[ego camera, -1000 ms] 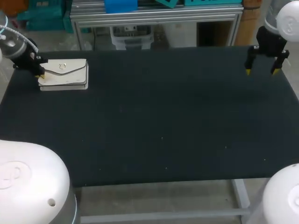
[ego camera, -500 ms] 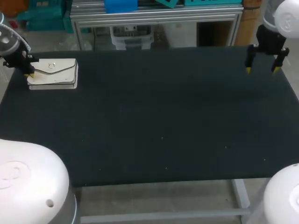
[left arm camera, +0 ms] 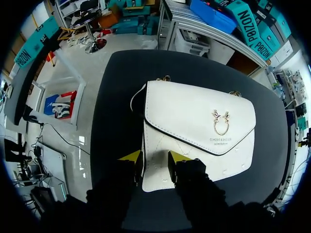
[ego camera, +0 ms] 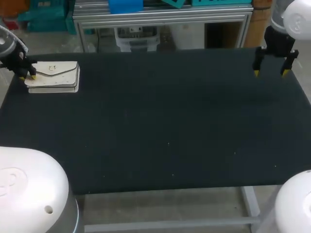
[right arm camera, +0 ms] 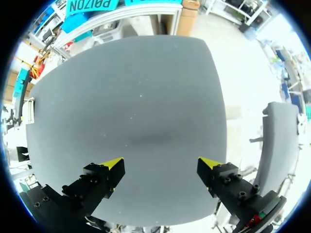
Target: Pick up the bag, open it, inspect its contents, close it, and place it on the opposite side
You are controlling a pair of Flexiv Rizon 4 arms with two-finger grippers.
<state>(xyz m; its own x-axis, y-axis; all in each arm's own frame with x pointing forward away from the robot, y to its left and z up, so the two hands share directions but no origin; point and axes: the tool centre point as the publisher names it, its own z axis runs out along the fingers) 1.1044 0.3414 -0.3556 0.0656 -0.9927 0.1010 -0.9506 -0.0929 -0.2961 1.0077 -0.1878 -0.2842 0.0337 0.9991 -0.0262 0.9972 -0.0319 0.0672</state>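
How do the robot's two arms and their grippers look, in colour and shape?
The left arm and right arm have smooth, rounded white shells. The left gripper and right gripper are black, each with two blocky fingers ending in yellow wedge tips.

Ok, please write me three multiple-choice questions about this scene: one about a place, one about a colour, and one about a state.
1. Where on the table does the bag lie?
A) far left corner
B) middle
C) near right corner

2. What colour is the bag?
A) black
B) white
C) red

3. In what state is the right gripper?
A) shut on the bag
B) open and empty
C) shut on a cup

Answers:
1 A: the head view shows the bag at the far left corner.
2 B: it looks white in both the head view and the left wrist view.
3 B: its fingers stand wide apart with nothing between them.
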